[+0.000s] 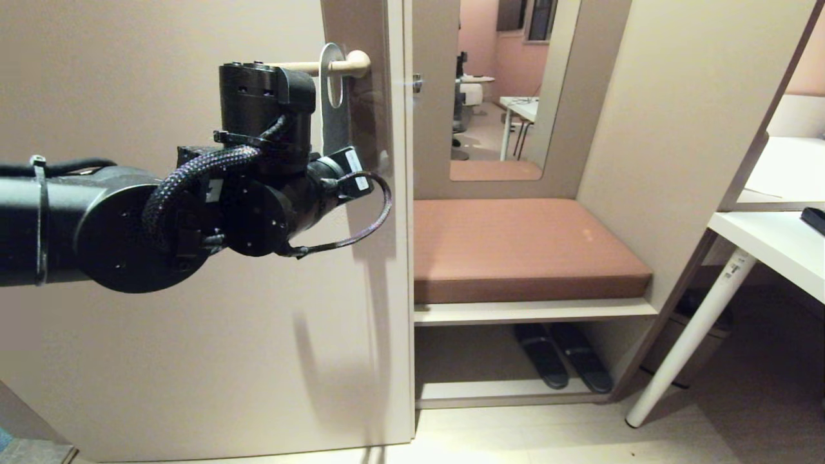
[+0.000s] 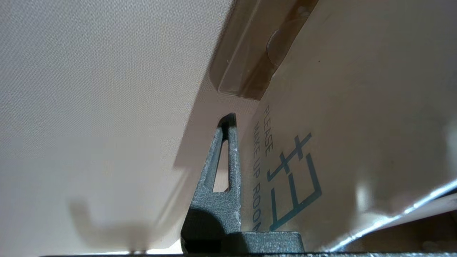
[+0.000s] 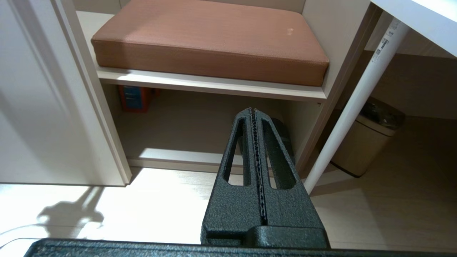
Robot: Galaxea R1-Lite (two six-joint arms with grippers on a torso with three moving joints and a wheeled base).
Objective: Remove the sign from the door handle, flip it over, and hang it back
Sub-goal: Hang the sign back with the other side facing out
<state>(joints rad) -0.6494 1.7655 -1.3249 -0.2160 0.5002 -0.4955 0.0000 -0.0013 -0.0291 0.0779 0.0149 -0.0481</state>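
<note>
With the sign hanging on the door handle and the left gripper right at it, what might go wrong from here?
1. The sign hangs near the fixed end of the door handle; a sideways tug as the left gripper pulls away might slide it off.
2. In the left wrist view one finger lies flat against the card by its MAKE UP ROOM print, so it may drag or bend it.
3. The right gripper hangs shut, low by the bench, too far to catch it.

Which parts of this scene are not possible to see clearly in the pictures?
- Head view: the left gripper is hidden by its own wrist.
- Head view: the sign on the door handle is edge-on, so no face reads.
- Left wrist view: the sign covers one finger, so its grip is unclear; the gripper hides the end of its printing.
</note>
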